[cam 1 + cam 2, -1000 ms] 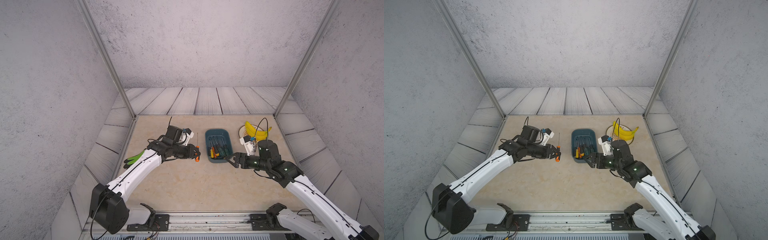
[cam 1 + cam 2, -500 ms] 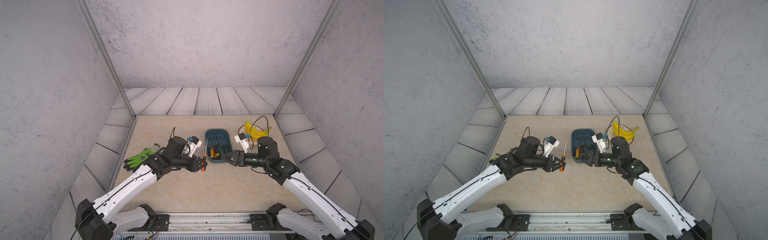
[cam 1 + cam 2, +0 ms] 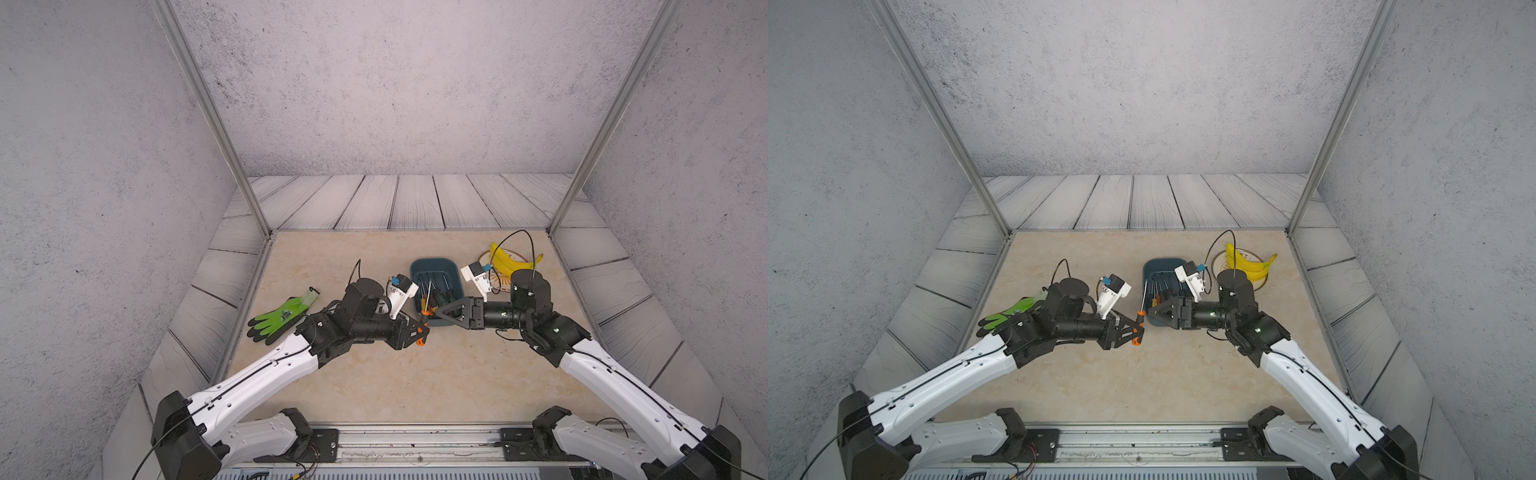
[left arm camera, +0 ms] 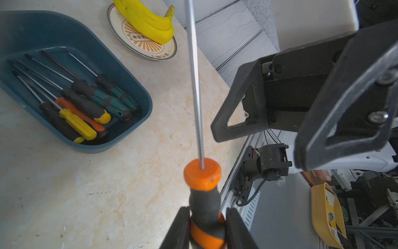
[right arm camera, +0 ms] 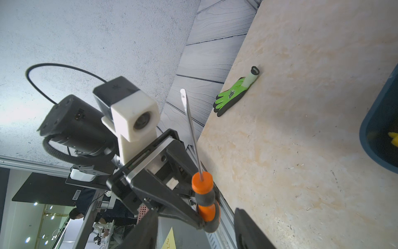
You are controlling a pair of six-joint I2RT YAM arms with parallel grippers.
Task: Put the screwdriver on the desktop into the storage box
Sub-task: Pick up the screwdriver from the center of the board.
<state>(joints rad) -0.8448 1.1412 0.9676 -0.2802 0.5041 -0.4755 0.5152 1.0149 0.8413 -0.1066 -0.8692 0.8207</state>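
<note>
An orange-and-black screwdriver (image 4: 202, 172) is held above the desktop (image 3: 415, 382), its thin shaft pointing up. My left gripper (image 4: 206, 215) is shut on its handle (image 3: 1139, 320), just left of the storage box's near end. My right gripper (image 5: 198, 222) faces the left one, tip to tip in both top views (image 3: 438, 311). It is open, and the handle (image 5: 203, 202) is still just beyond its fingertips. The teal storage box (image 3: 434, 262) (image 4: 43, 28) holds several other screwdrivers (image 4: 90, 101).
A green glove (image 3: 282, 318) (image 5: 234, 94) lies at the desktop's left edge. Bananas (image 3: 511, 262) (image 4: 146, 21) sit on a round plate (image 4: 155, 49) right of the box. Metal rails frame the desktop, and the arm bases stand at the front.
My left arm carried the screwdriver right and slightly back, toward the box's near end. My right gripper swung left to meet it, and its jaws narrowed.
</note>
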